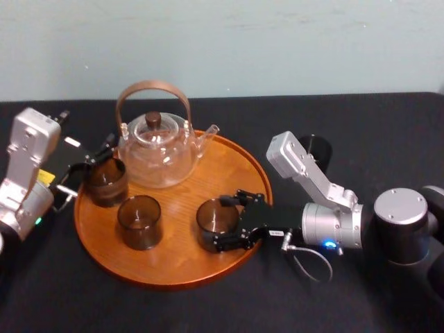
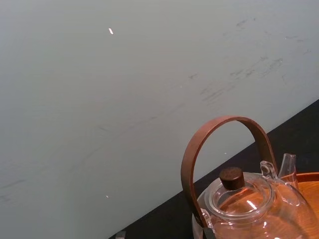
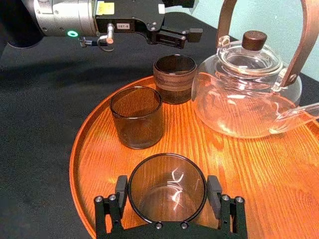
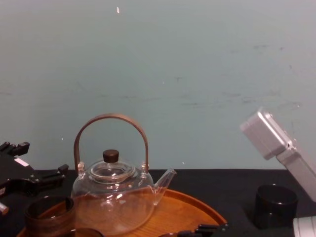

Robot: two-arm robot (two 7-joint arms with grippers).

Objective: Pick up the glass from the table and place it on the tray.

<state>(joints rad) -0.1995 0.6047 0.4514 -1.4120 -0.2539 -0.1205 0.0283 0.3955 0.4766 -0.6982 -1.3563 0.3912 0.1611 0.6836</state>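
Observation:
The round orange-brown tray (image 1: 173,267) sits mid-table and carries a clear glass teapot (image 1: 156,149) and three dark glasses. At the tray's front right stands one glass (image 1: 215,220), its base on the wood. My right gripper (image 1: 223,222) is open around it, and in the right wrist view both fingers (image 3: 214,191) are at the sides of this glass (image 3: 167,189). A second glass (image 1: 139,220) stands at the front middle. A ribbed glass (image 1: 105,182) stands at the tray's left edge, with my left gripper (image 1: 90,166) open just beside and above it.
A black cup (image 1: 316,148) stands on the black tablecloth right of the tray, behind my right arm. The teapot's tall wooden handle (image 4: 111,118) rises over the back of the tray (image 4: 197,210). A pale wall closes the table's far side.

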